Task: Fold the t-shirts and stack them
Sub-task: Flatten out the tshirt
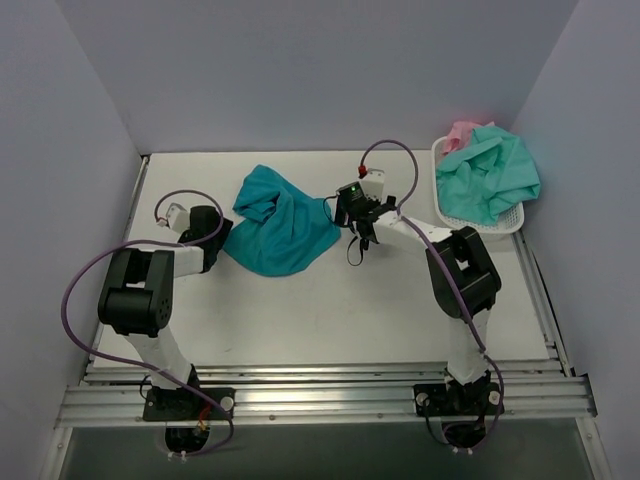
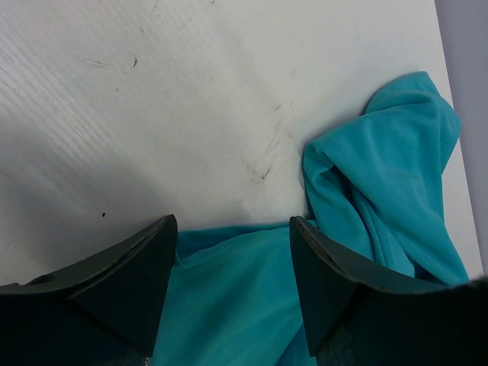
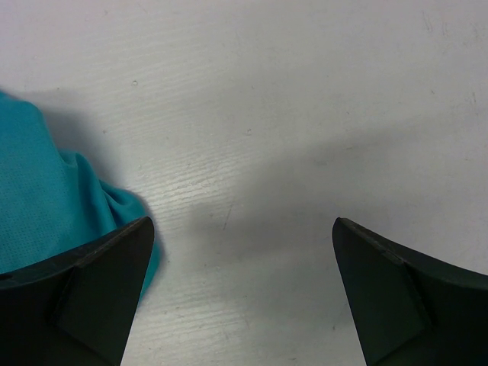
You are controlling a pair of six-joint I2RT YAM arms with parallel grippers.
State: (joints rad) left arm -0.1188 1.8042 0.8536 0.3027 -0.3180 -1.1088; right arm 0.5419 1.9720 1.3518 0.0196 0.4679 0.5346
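A deep teal-blue t-shirt (image 1: pixel 280 222) lies crumpled on the white table, left of centre. My left gripper (image 1: pixel 220 240) is at the shirt's left edge. In the left wrist view it (image 2: pixel 232 221) is open, with the teal cloth (image 2: pixel 381 175) lying on the table under and between the fingers. My right gripper (image 1: pixel 352 222) is at the shirt's right edge. In the right wrist view it (image 3: pixel 244 221) is wide open over bare table, with a fold of the teal shirt (image 3: pixel 46 198) beside its left finger. A mint-green t-shirt (image 1: pixel 490 175) and a pink one (image 1: pixel 462 132) lie in the basket.
A white perforated basket (image 1: pixel 510 222) stands at the back right of the table, against the right wall. Grey walls close in the table on the left, back and right. A metal rail (image 1: pixel 320 395) runs along the near edge.
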